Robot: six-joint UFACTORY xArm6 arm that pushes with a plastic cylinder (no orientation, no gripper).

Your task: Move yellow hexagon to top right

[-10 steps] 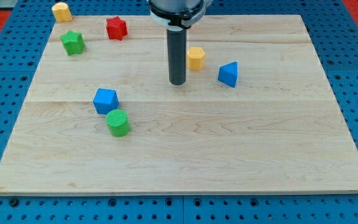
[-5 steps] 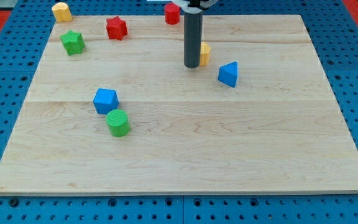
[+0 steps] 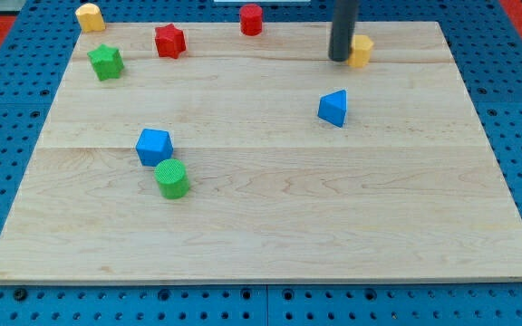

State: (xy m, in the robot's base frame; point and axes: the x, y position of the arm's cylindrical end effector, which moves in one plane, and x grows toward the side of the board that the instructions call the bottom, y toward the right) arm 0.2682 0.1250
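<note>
1. While my tip [image 3: 339, 59] stands at the yellow hexagon's [image 3: 361, 51] nine o'clock side, touching it, the hexagon sits near the wooden board's [image 3: 270, 226] top edge, toward one o'clock from the board's middle; there is no claw, only the dark rod.
2. Open wood lies from the hexagon's three o'clock side to the board's right edge.
3. At five to six o'clock of my tip, well apart, sits a blue wedge-shaped block [image 3: 333, 107].
4. Along the top edge, at my tip's nine o'clock, stand a red cylinder [image 3: 251, 19] and a red star [image 3: 169, 41].
5. Farther toward nine o'clock are a green star [image 3: 106, 62] and a yellow block [image 3: 90, 15] on the wooden board's top left corner.
6. Toward eight o'clock, a blue cube [image 3: 153, 146] sits just beside a ridged green cylinder [image 3: 172, 177].
</note>
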